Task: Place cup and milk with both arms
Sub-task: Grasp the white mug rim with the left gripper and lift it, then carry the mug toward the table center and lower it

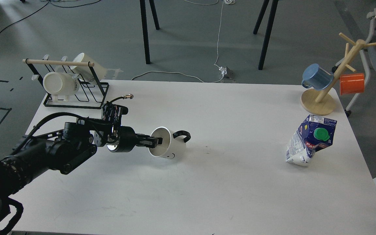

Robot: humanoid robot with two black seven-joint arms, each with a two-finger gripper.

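Observation:
My left gripper (157, 141) is shut on the rim of a white cup (170, 147) with a black handle and a smiley face. It holds the cup tipped on its side, mouth toward me, on the white table (207, 195) near its middle. A blue and white milk carton (308, 140) with a green cap stands dented and leaning at the right side of the table. My right arm and gripper are out of view.
A black wire rack (73, 85) with a wooden bar holds two white cups at the back left. A wooden mug tree (325, 94) with a blue cup (317, 76) and an orange cup (352, 84) stands at the back right.

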